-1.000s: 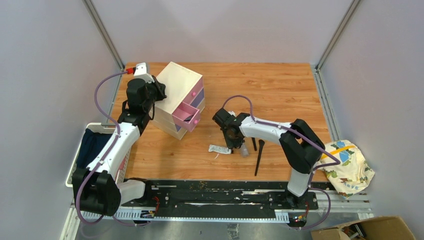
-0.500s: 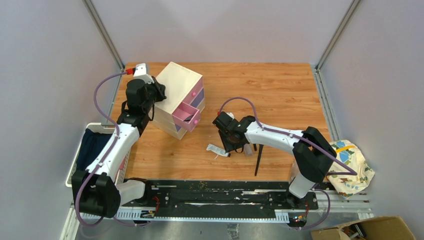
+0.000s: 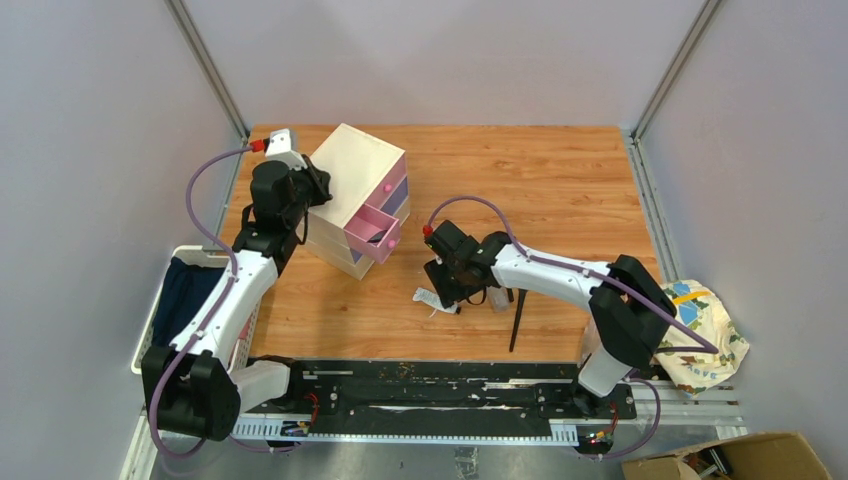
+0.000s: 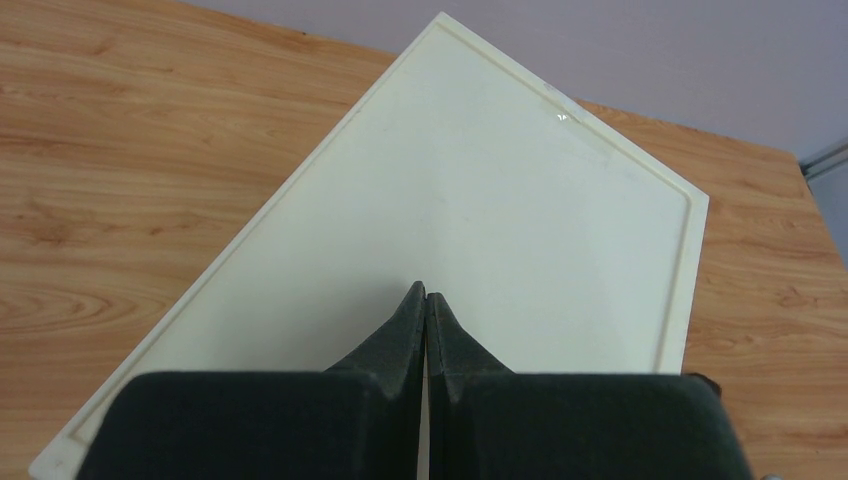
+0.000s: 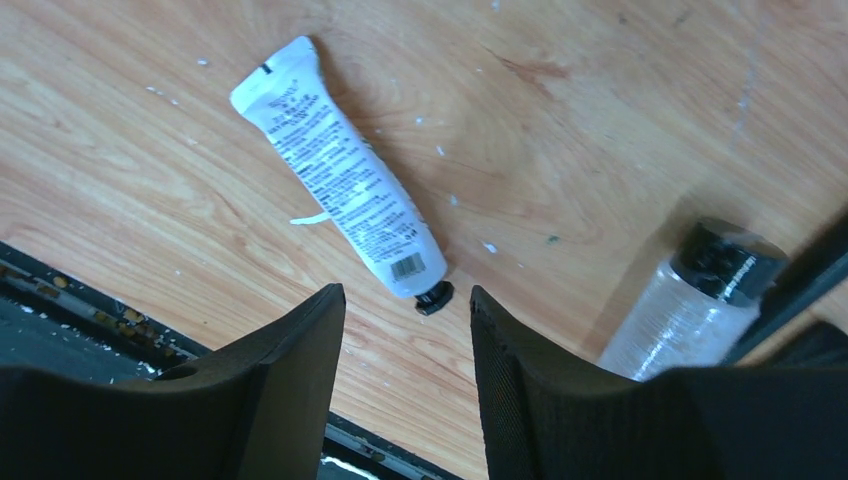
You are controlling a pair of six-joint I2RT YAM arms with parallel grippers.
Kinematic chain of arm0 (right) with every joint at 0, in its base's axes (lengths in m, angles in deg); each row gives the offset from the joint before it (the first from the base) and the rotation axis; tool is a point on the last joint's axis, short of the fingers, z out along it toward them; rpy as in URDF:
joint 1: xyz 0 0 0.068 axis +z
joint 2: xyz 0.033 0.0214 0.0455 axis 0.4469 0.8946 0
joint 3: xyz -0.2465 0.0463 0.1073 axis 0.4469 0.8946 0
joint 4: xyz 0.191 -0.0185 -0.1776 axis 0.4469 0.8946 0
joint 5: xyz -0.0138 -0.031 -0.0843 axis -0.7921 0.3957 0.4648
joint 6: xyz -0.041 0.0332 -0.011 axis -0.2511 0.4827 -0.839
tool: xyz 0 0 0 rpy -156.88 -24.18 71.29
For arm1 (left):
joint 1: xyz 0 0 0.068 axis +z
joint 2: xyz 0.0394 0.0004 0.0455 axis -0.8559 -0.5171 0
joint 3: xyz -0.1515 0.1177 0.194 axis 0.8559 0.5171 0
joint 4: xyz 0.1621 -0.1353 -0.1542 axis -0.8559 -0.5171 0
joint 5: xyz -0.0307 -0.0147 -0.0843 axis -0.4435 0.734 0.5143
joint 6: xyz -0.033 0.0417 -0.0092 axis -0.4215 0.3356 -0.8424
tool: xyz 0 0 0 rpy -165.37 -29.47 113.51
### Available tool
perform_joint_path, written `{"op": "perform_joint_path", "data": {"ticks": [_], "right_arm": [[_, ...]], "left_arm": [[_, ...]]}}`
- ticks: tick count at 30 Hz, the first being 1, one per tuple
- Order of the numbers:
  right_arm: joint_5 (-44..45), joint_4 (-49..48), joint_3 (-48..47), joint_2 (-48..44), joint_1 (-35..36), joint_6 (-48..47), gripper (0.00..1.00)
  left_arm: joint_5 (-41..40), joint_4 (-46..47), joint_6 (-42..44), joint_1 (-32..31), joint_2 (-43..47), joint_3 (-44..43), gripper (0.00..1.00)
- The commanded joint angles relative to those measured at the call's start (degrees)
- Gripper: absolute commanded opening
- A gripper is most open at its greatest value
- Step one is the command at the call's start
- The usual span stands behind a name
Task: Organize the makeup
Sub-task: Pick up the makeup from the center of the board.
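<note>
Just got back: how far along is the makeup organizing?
Done: one pink drawer stands open. In hand: nothing yet; the open right gripper hovers over the white tube, near its cap, and the shut left gripper is above the cream box. Left: tube, clear bottle and black brush lie on the table.

Bright, even, diffuse light from overhead; no hard shadows. Top view sharp, tabletop point(image 3: 560, 170) grain clear, mild sheen only. Left wrist view: cream box point(image 4: 480, 200) lid pale, near-flat tone, tiny glare spot by far corner. Right wrist view: soft narrow shadow beside white tube point(image 5: 340, 170), broader one beside clear bottle point(image 5: 680, 310). Left claw point(image 4: 425, 330) and right claw point(image 5: 405, 370) dark, slightly soft, close to lens.
</note>
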Motion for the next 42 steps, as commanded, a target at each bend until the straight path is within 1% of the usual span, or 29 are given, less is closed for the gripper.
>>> {"op": "perform_joint_path", "data": {"ticks": [1,12,15,16,18,19,21,22,27,31,34,40,41,42], "right_arm": [[-5.3,-2.4,1.7,1.6,0.8,-2.1,0.53],[-4.7,-5.2,2.7,7.7,0.8,-2.7,0.53],[-5.1,-5.8,2.9,9.1,0.8,-1.9,0.49],[-5.0,-5.9,2.9,9.4,0.9,-1.5,0.43],[-4.4,-6.0,3.2,9.5,1.1,-1.0,0.23],[-3.7,-5.9,3.4,9.0,1.3,-0.7,0.16],[-2.7,-5.6,3.6,7.9,1.7,-0.4,0.04],[-2.1,-5.2,3.5,7.1,1.7,-0.3,0.01],[-3.0,-1.3,0.9,0.3,1.8,-0.4,0.00],[-3.6,3.7,-6.4,-6.7,1.8,-1.5,0.00],[-3.5,7.8,-13.2,-10.1,1.8,-3.2,0.00],[-1.9,18.5,-29.3,-8.0,2.1,-8.0,0.00],[-0.3,19.5,-31.7,-7.5,2.1,-8.5,0.00],[-0.5,20.1,-33.7,-6.8,2.1,-8.8,0.00]], "left_arm": [[-0.7,-2.3,0.2,-0.3,0.6,1.3,0.00],[-1.2,-2.3,0.5,-0.3,1.2,1.9,0.00],[-1.4,-2.3,0.7,-0.3,1.1,2.0,0.00],[-1.4,-2.3,0.7,-0.3,1.1,2.0,0.00],[-1.4,-2.3,0.7,-0.3,1.0,1.9,0.00],[-1.4,-2.3,0.8,-0.3,1.0,1.9,0.00],[-1.4,-2.3,0.8,-0.3,0.9,1.9,0.00],[-1.4,-2.3,0.8,-0.3,0.8,1.9,0.00],[-1.6,-2.3,0.8,-0.3,0.8,1.8,0.00],[-1.5,-2.3,0.6,-0.3,1.0,1.8,0.00],[-1.4,-2.3,0.5,-0.3,1.1,1.7,0.00],[-1.1,-2.3,0.0,-0.3,1.5,1.4,0.00],[-1.0,-2.3,-0.1,-0.3,1.5,1.3,0.00],[-1.0,-2.3,-0.1,-0.3,1.5,1.3,0.00]]}}
